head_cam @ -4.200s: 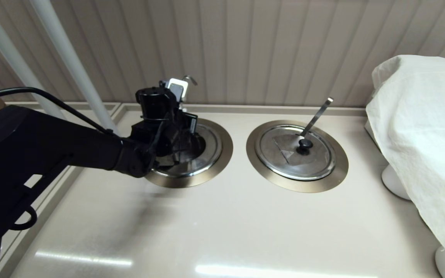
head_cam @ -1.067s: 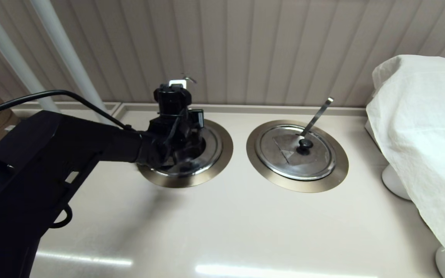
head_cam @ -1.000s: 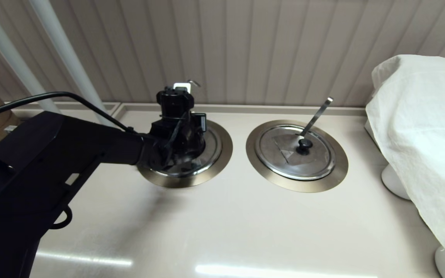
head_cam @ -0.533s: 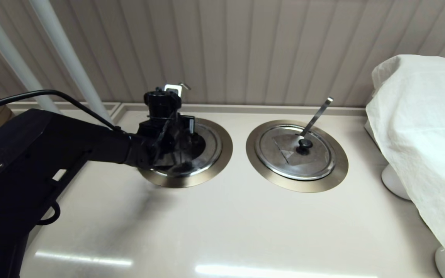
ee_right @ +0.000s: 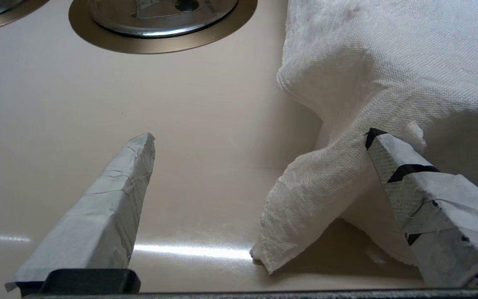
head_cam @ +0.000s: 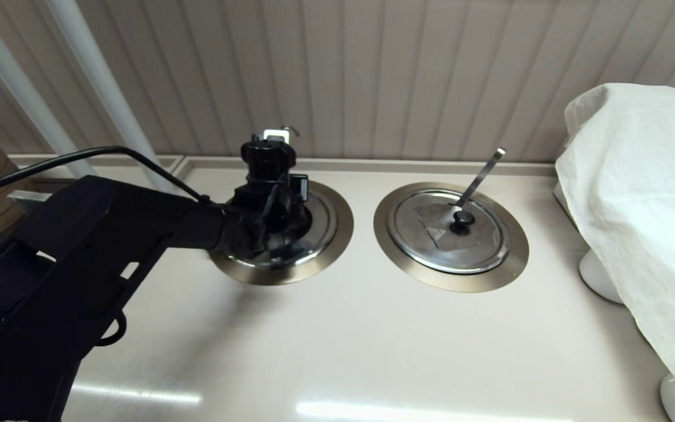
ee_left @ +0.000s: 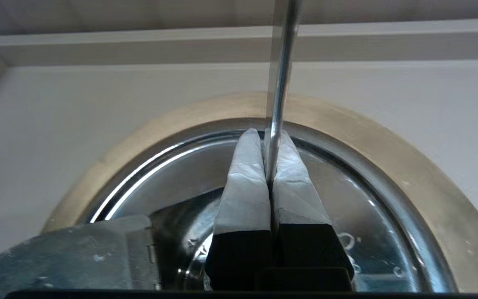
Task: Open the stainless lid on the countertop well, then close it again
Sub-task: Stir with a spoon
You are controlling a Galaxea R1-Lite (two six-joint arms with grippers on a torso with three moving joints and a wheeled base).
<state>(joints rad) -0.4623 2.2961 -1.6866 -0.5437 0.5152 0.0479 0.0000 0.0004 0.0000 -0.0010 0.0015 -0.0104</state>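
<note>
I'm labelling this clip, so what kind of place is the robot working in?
Probably a commercial kitchen or buffet serving counter. Two round wells are sunk into the countertop, each under a steel lid with a utensil handle poking through, and a white cloth covers something alongside. The left gripper is over one lid.

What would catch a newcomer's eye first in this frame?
The black left gripper sits low over the round shiny stainless lid in the bronze-ringed countertop well at the counter's left, jaws closed on a straight steel utensil handle. To its right lies a twin lid with a slanted handle, and a white cloth drapes at far right, near the idle right gripper.
</note>
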